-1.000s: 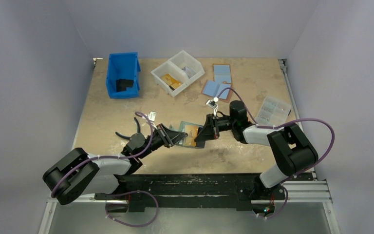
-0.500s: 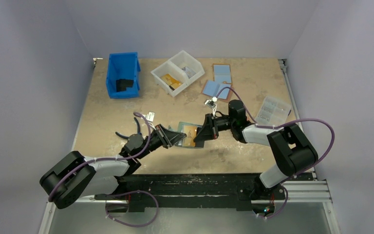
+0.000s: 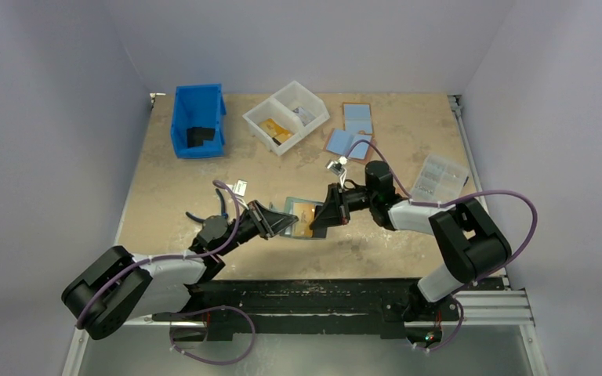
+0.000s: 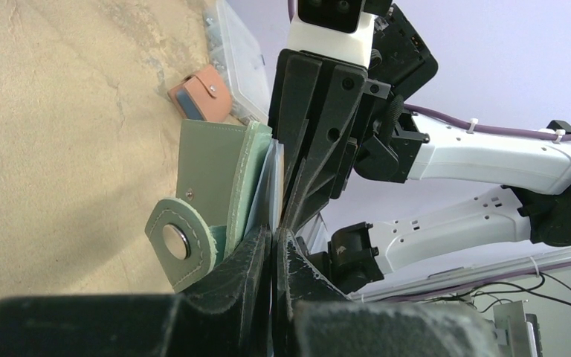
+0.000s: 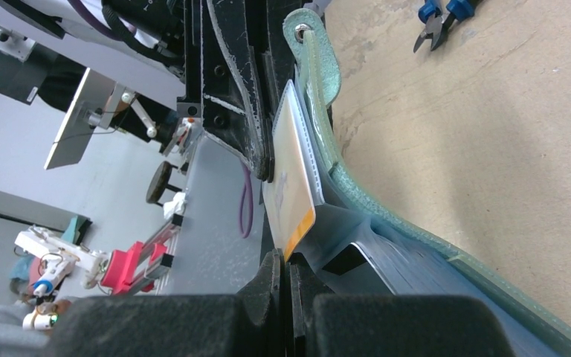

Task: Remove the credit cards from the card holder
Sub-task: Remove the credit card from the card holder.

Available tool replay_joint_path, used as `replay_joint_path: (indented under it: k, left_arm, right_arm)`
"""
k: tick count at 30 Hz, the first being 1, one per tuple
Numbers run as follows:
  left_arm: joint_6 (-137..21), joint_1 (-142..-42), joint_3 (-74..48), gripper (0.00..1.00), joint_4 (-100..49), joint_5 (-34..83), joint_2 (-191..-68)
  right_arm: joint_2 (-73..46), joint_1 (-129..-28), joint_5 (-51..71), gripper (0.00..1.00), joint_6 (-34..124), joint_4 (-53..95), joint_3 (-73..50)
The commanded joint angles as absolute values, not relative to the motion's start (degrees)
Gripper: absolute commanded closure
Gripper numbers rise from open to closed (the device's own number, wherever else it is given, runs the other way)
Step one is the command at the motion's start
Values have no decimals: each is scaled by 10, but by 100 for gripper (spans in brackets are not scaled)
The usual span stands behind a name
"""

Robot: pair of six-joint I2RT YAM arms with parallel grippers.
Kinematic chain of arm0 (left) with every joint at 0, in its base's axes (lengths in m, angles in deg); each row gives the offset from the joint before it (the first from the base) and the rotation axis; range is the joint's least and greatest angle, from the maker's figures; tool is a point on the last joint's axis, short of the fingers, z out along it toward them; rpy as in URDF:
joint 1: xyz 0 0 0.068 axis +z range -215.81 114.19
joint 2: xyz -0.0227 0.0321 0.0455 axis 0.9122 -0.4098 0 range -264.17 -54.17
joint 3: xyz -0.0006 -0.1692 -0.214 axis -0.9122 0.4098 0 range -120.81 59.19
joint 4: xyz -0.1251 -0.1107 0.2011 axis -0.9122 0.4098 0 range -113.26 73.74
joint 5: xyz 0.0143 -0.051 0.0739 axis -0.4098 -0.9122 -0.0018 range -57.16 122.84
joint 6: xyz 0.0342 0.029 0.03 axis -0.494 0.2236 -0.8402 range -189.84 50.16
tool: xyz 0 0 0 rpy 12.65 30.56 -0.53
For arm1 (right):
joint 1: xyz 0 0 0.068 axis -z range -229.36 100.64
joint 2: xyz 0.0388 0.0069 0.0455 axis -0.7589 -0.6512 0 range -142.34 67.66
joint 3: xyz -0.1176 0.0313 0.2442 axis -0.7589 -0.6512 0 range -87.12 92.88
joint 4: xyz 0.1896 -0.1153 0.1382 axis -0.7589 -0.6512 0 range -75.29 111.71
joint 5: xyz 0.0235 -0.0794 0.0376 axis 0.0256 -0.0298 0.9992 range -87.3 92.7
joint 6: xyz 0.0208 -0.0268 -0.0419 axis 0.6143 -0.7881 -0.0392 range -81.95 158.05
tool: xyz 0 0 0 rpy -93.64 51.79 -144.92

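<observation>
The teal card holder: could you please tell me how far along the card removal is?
Done: the card holder is unsnapped, its snap tab hanging loose. In hand: the left fingers pinch the holder's sleeves while the right fingers seem shut on a corner of the tan-orange card. Left: that card is not yet clear of the sleeves, and any others are hidden.

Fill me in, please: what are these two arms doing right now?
They are working on the teal card holder, held between them. The left gripper is shut on the holder's inner edge, steadying it. The right gripper appears pinched shut on the corner of a tan-orange card that sticks partly out of a clear sleeve. The card is not yet free.
</observation>
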State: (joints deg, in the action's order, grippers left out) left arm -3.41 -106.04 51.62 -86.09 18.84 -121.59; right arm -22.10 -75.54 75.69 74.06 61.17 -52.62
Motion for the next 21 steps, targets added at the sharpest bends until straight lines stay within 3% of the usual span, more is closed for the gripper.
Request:
replay_joint_path:
  k: [1, 10, 12, 14, 21]
  left_arm:
    - [-27, -1039, 524, 100, -914, 204, -1190]
    - [-32, -1030, 536, 100, -905, 186, -1190]
    - [-33, -1029, 539, 84, -899, 181, -1194]
    - [-35, -1027, 546, 75, -898, 177, -1192]
    - [-101, -1021, 534, 66, -736, 191, -1112]
  right_arm:
    - [-232, -757, 772, 100, 725, 616, -522]
    - [-231, -755, 755, 100, 666, 539, -502]
    - [-235, -754, 742, 100, 635, 497, -494]
    - [-243, -753, 732, 100, 621, 478, -490]
    - [-261, -753, 724, 100, 575, 430, -475]
